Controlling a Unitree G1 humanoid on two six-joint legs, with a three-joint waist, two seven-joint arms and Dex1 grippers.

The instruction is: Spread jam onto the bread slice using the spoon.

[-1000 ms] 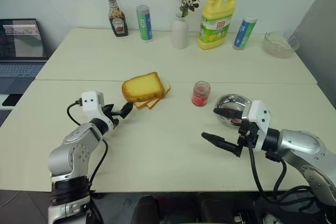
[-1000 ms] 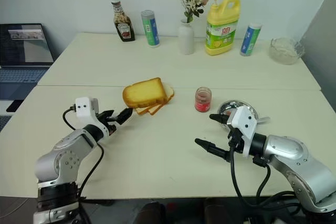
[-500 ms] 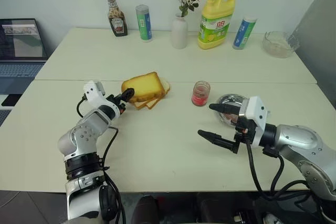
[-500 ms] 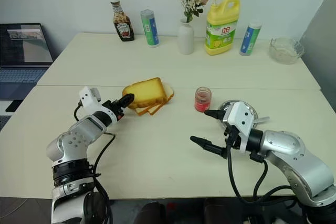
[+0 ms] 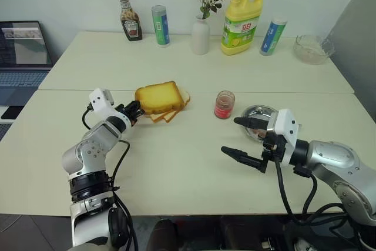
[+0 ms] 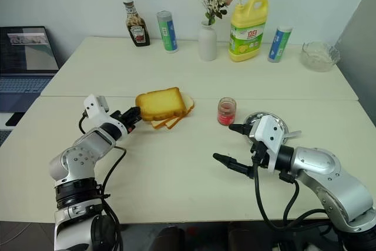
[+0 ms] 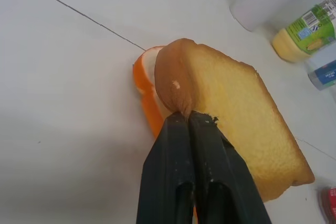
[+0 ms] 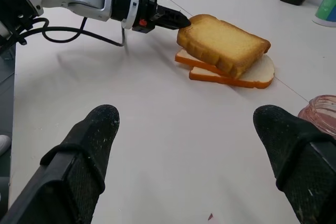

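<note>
We pinch the near corner of the thick bread slice with our left gripper, fingers shut on its crust, to pull it off the thinner slices. Our right gripper hangs wide and empty, near the jam jar and the steel dish.

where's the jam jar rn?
Head views: jam jar stands mid-table, between the bread stack on the robot's left and the metal bowl on its right.
</note>
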